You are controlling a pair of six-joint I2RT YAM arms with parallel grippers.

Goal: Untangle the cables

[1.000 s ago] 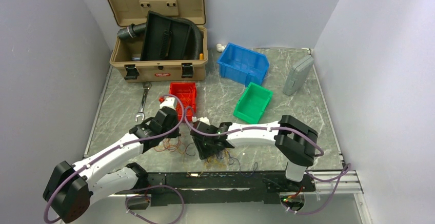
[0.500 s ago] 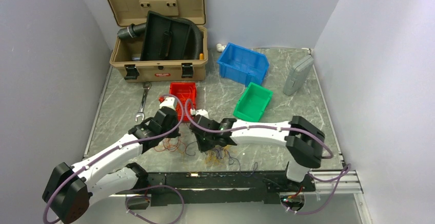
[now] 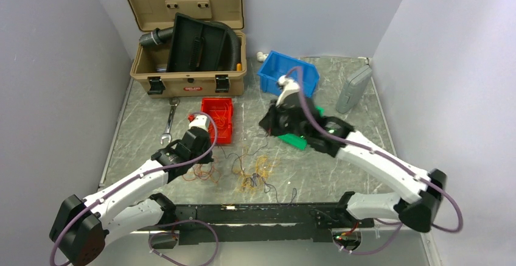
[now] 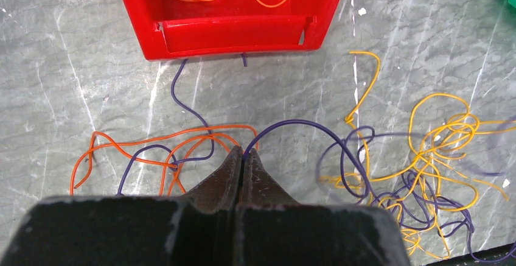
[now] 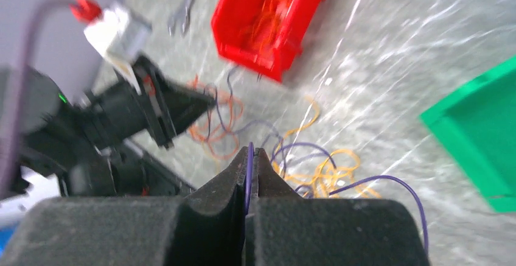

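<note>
The cables (image 3: 255, 173) are thin yellow and purple wires tangled on the table, also in the left wrist view (image 4: 426, 156). Loose orange wires (image 4: 152, 147) lie to their left. My left gripper (image 4: 243, 151) is low over the table, shut on a purple wire (image 4: 304, 126) that arcs out of its tips toward the tangle; from above it (image 3: 198, 161) is in front of the red bin (image 3: 218, 119). My right gripper (image 5: 251, 151) is raised and shut on a purple wire (image 5: 249, 162); from above it (image 3: 266, 126) hangs beside the green bin (image 3: 298, 140).
More orange wires lie in the red bin (image 4: 231, 31). An open tan toolbox (image 3: 182, 77) with a black hose stands at the back left. A blue bin (image 3: 304, 74), a grey case (image 3: 353, 88) and a wrench (image 3: 169, 120) are also on the table.
My right gripper has risen from the tangle and swung far back and right to the green bin, with a purple wire in it. The tangle has spread out. My left gripper has stayed put.
</note>
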